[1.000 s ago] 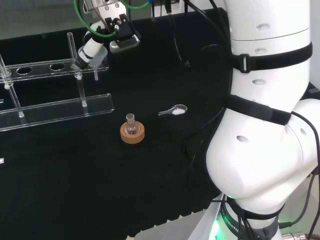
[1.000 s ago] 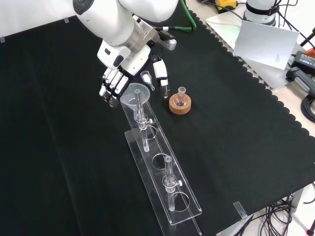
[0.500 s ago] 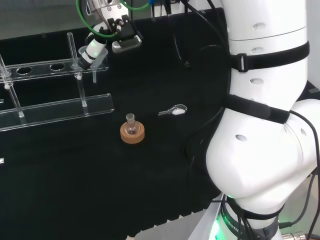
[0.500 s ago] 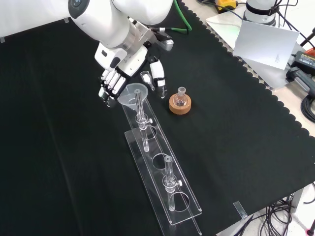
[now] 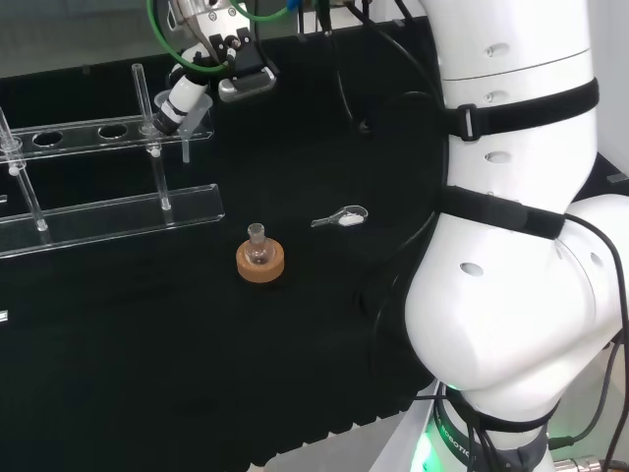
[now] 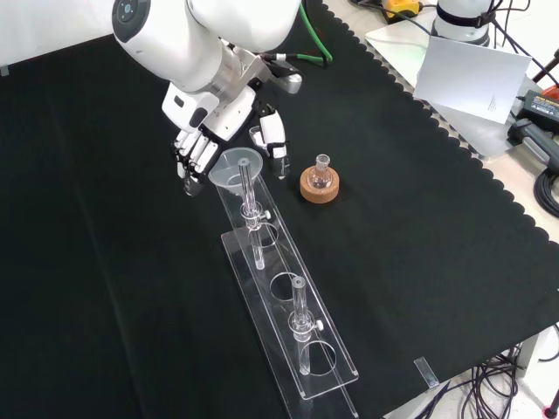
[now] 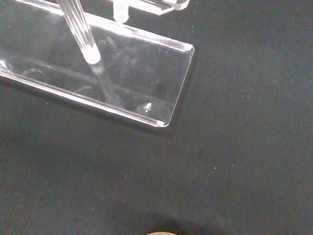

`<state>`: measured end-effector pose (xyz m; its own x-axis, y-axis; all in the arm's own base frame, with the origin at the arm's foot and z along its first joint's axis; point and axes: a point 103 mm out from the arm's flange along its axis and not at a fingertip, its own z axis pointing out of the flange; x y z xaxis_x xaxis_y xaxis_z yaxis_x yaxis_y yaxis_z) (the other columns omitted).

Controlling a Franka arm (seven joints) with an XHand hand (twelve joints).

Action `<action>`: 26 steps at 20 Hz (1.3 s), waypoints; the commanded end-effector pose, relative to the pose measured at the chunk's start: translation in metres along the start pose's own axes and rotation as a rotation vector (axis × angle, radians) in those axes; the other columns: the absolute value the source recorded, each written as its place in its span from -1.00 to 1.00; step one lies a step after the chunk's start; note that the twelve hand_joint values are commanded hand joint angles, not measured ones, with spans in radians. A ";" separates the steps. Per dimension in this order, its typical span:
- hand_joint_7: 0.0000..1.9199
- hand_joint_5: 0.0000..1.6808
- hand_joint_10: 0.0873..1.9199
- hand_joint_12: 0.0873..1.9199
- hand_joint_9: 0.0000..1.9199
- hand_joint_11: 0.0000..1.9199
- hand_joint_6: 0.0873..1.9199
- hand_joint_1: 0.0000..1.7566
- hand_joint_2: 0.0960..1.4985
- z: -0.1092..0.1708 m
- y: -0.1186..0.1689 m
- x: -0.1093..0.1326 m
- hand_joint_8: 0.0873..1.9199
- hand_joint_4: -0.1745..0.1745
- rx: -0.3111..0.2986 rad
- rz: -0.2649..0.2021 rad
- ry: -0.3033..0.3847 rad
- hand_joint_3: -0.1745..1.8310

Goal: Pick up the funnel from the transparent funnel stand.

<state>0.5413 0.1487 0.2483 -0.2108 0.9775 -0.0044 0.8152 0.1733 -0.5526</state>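
Black cloth is covering the tabletop (image 6: pixel 419 218); funnel (image 6: pixel 238 168) is sitting upright, mouth up, in the transparent stand (image 6: pixel 288 305), robot hand (image 6: pixel 199 150) relaxed beside it, grasping nothing.

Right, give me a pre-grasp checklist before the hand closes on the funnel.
1. Clear plastic funnel seated in the end hole of the transparent funnel stand: ok.
2. Black and white hand at the funnel: ok.
3. Fingers and thumb either side of the rim: ok.
4. Fingers closed on the funnel: not ok, not yet curled.
5. Small glass flask on its cork ring apart from the hand: ok.
6. Contact with the stand's upright rod: cannot tell.
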 end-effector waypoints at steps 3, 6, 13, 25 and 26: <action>-0.69 -0.86 -0.27 -0.03 -0.97 -1.00 -1.00 -0.48 -0.06 0.001 0.001 0.000 -0.54 0.41 0.005 -0.005 0.017 -0.81; -0.59 -0.73 -0.26 0.01 -0.91 -1.00 -1.00 -0.52 -0.05 0.001 0.001 0.000 -0.52 0.45 0.009 -0.003 0.018 -0.81; -0.22 -0.28 -0.37 0.13 -0.66 -1.00 -1.00 -0.51 -0.02 -0.002 0.002 -0.002 -0.62 0.53 0.010 0.012 -0.001 -0.81; 0.14 -0.03 -0.56 0.29 -0.33 -1.00 -1.00 -0.36 0.04 -0.019 -0.012 -0.006 -0.61 0.51 -0.085 0.042 -0.014 -0.80; 0.14 -0.02 -0.57 0.29 -0.32 -1.00 -0.99 -0.35 0.04 -0.021 -0.013 -0.007 -0.61 0.51 -0.090 0.044 -0.022 -0.80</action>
<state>0.5439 0.1456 0.2598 -0.1897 0.9815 -0.0253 0.8418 0.1493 -0.5187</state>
